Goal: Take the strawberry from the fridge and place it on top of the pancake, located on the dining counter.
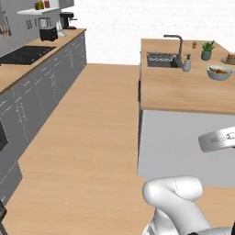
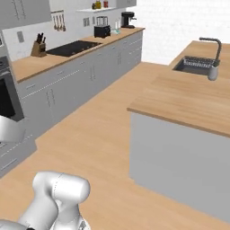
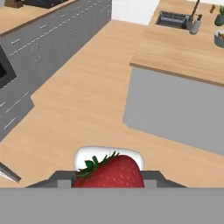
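In the hand view, the bright red strawberry [image 3: 111, 173] with green leaves sits between the two dark finger tips of my gripper [image 3: 109, 178], which is shut on it above the wooden floor. The dining counter [image 1: 183, 94] [image 2: 188, 101] [image 3: 175, 52] stands ahead to the right, its pale grey end panel facing me. At the right edge of the left base view, a tan-brown stack that looks like the pancake [image 1: 231, 58] is partly cut off at the counter's far end. The fridge is out of view.
On the dining counter are a dark sink [image 1: 160, 59], a tall faucet [image 1: 176, 43], a grey fruit bowl [image 1: 219, 72] and a small potted plant [image 1: 207, 49]. The grey wall counter [image 2: 67, 56] with cooktop [image 1: 25, 54] and oven [image 2: 6, 99] runs along the left. Open wooden floor [image 1: 92, 137] lies between them.
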Tool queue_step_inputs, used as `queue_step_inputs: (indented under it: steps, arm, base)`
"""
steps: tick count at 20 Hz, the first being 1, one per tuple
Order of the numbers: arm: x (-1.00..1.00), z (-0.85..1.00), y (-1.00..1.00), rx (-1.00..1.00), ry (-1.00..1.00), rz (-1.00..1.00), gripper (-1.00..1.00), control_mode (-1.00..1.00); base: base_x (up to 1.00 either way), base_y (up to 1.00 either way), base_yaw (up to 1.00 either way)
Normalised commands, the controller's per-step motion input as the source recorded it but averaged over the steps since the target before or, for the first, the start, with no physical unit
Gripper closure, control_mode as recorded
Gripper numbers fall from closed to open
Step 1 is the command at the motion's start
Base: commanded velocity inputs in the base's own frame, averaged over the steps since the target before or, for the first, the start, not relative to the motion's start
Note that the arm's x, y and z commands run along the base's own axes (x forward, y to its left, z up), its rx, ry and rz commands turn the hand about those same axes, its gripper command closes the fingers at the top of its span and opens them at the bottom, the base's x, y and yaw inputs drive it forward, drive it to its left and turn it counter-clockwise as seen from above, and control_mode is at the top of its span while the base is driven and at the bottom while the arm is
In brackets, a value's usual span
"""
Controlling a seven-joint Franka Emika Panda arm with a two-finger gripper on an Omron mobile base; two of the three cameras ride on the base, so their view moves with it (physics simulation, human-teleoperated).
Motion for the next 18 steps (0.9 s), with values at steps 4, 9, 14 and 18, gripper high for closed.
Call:
queue_step_inputs:
  steps: [4,9,14,18]
  arm:
    - [0.0,0.0,0.0,0.0,0.0,0.0,1.0,1.0]
    - [0.0,0.0,0.0,0.0,0.0,0.0,1.0,1.0]
    - [0.0,0.0,0.0,0.0,0.0,0.0,1.0,1.0]
    - [0.0,0.0,0.0,0.0,0.0,0.0,1.0,1.0]
  base:
    - [0.24,-1.0,0.0]
    - [0.22,-1.0,0.0]
    - [0.18,-1.0,0.0]
    - [0.19,-1.0,0.0]
